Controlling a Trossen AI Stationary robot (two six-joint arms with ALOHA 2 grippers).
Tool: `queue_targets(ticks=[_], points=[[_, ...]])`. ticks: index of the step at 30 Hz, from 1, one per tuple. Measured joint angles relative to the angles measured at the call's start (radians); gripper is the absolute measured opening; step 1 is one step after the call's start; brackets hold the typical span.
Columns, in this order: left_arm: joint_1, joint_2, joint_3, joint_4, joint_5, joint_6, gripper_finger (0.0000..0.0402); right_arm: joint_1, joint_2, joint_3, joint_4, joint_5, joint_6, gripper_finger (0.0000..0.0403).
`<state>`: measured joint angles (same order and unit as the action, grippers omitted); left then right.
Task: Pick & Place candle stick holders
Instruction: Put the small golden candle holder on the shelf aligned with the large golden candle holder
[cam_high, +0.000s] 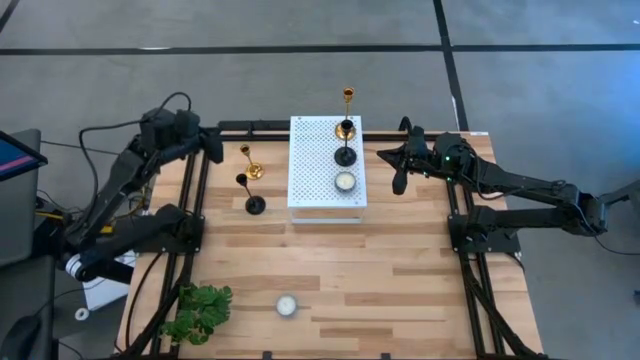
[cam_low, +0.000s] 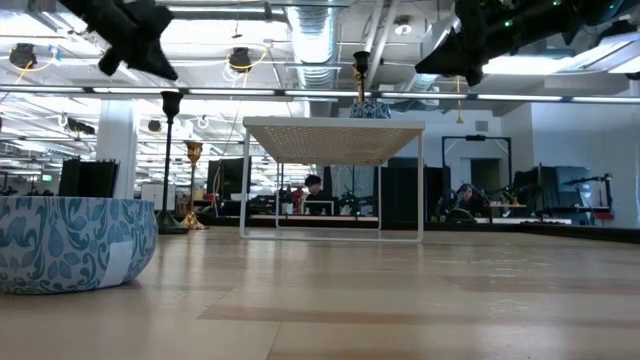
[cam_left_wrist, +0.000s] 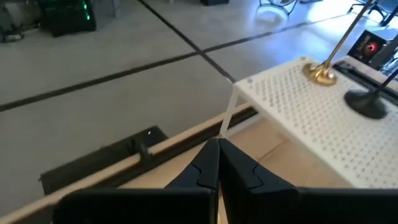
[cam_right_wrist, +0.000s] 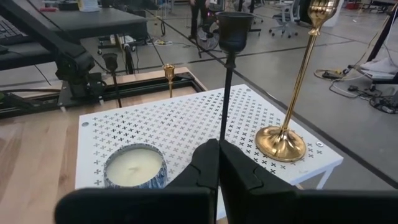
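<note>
A white perforated stand (cam_high: 310, 160) sits at the table's far middle. On it a gold candle stick holder (cam_high: 347, 126) and a black one (cam_high: 345, 155) rest on their round bases. To the stand's left, another gold holder (cam_high: 252, 171) and another black one (cam_high: 255, 205) stand upright on the wood. My left gripper (cam_high: 214, 150) hovers shut near the far left corner, its fingertips (cam_left_wrist: 217, 144) pointing toward the stand. Just right of the stand my right gripper (cam_high: 383, 154) hovers shut, and its fingertips (cam_right_wrist: 217, 144) face the black holder (cam_right_wrist: 229, 74) and the gold one (cam_right_wrist: 291, 99).
A blue-patterned candle jar (cam_high: 345, 181) sits on the stand's near end. Another candle (cam_high: 286, 306) and a green plant (cam_high: 198, 312) rest near the table's front edge. Black frame rails (cam_high: 190, 200) run along both sides. The table's middle (cam_high: 330, 260) is bare wood.
</note>
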<state>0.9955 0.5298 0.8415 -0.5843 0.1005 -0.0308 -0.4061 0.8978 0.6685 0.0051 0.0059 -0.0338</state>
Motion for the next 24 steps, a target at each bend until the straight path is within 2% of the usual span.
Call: queue_targets(ticks=[6,13,24], points=[[-0.001,-0.057,-0.13,0.02,-0.002,-0.082,0.0003,0.0,0.0,0.0,0.001,0.0,0.0,0.0],[-0.027,-0.121,-0.279,0.193,0.001,-0.192,0.0003,0.0,0.0,0.0,0.001,0.0,-0.002,0.0],[-0.122,-0.333,-0.353,0.156,-0.005,-0.215,0.0003,0.0,0.0,0.0,0.002,0.0,-0.001,0.0]])
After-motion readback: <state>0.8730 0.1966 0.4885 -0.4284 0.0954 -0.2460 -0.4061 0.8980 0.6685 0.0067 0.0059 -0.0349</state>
